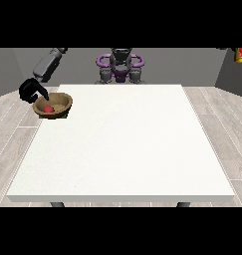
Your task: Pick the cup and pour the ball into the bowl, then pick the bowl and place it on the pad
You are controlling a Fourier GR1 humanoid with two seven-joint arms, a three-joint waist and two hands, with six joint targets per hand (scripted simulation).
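Front view: the round brown bowl (pixel 53 105) holding the red ball (pixel 49 108) is seen atop the green pad (pixel 64 116), immediately right of the black hand at the view's left (pixel 32 91), whose fingers curl round its far-left rim.

The table (pixel 127 144) is plain white. On it sits a brown bowl (pixel 61 103) with a red ball (pixel 49 108) inside, and a sliver of green pad (pixel 64 116) shows beneath. The hand at the view's left (pixel 31 91) is black, its arm grey. The robot's torso (pixel 120 64) shows grey with purple.
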